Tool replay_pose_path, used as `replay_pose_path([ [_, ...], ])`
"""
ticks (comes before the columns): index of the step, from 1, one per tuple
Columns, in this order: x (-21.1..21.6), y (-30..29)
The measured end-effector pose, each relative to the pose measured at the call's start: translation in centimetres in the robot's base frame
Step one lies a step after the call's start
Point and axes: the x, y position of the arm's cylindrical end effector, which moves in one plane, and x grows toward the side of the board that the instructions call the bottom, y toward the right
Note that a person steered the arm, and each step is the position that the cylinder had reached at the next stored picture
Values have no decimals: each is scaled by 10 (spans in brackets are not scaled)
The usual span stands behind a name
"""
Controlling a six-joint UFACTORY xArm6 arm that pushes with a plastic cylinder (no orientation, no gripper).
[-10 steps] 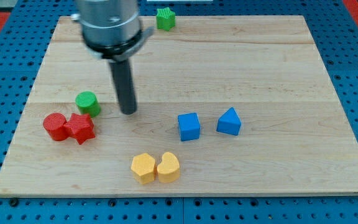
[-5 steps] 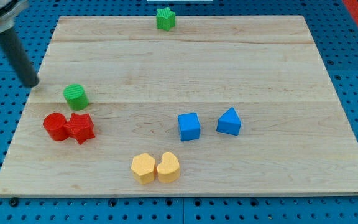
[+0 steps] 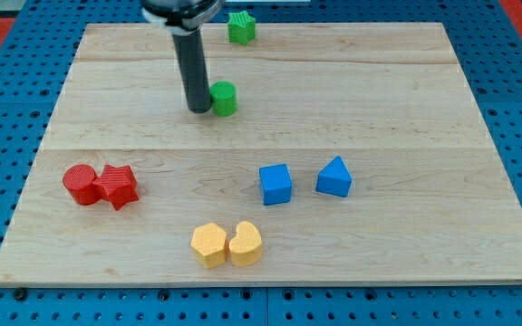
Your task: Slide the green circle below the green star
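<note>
The green circle (image 3: 224,97) sits on the wooden board (image 3: 397,118) in its upper middle part. The green star (image 3: 241,27) rests at the board's top edge, above the circle and slightly to its right. My tip (image 3: 198,109) is on the board just to the left of the green circle, touching it or nearly so. The dark rod rises from it toward the view's top.
A red circle (image 3: 80,184) and a red star (image 3: 117,186) touch at the left. A blue cube (image 3: 275,184) and a blue triangular block (image 3: 334,177) lie at centre right. Two yellow blocks (image 3: 227,244) sit together near the bottom.
The green circle moved from the left side, above the red blocks, up and right to below the green star. My tip swung out to the far left, then came back beside it.
</note>
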Motion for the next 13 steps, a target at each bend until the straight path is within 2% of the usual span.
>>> replay_pose_path([
  [1,29,30],
  [2,13,31],
  [3,-40,31],
  [4,-74,37],
  [5,-35,45],
  [6,-30,89],
  [7,-76,108],
  [8,-115,86],
  [9,-73,91],
  [11,-56,55],
  [13,-17,13],
])
